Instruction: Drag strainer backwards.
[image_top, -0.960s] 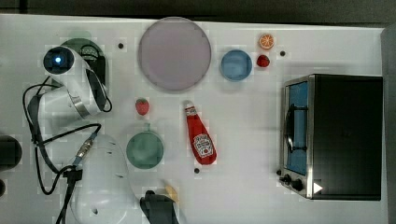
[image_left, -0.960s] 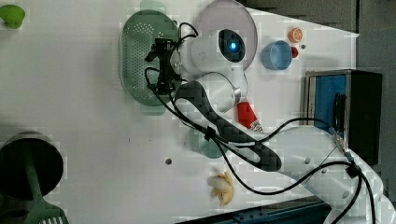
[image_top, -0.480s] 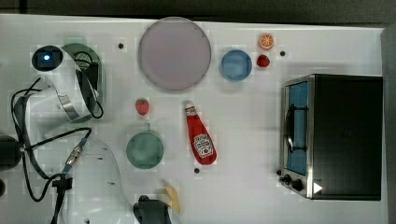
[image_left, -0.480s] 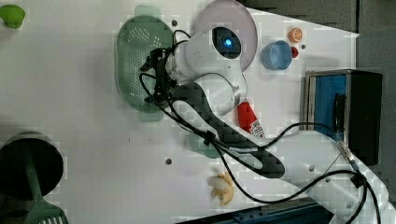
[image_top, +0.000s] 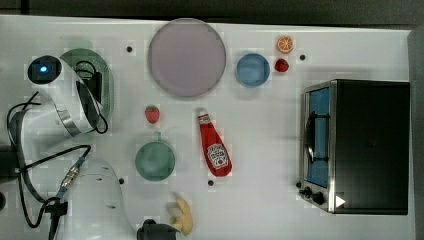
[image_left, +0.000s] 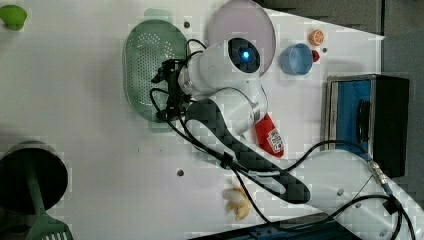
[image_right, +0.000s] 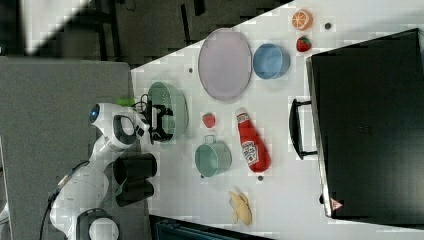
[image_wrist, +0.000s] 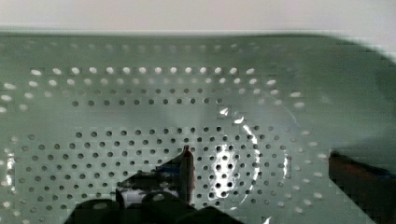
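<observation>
The white bench (image_top: 260, 200) holds a black oven (image_top: 360, 145). Far from the oven, at the bench's other end, sits the green strainer (image_left: 145, 55). The gripper (image_left: 164, 92) hangs inside the strainer, spread wide, holding nothing.

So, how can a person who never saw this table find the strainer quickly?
In the top view, start at the large round lilac plate near the far edge of the white table and move towards the top view's left, where the robot's open gripper hangs. Under it lies the pale mint-green oval plastic strainer. Its rows of small holes and larger oval shape distinguish it from the round teal-green cup.
</observation>
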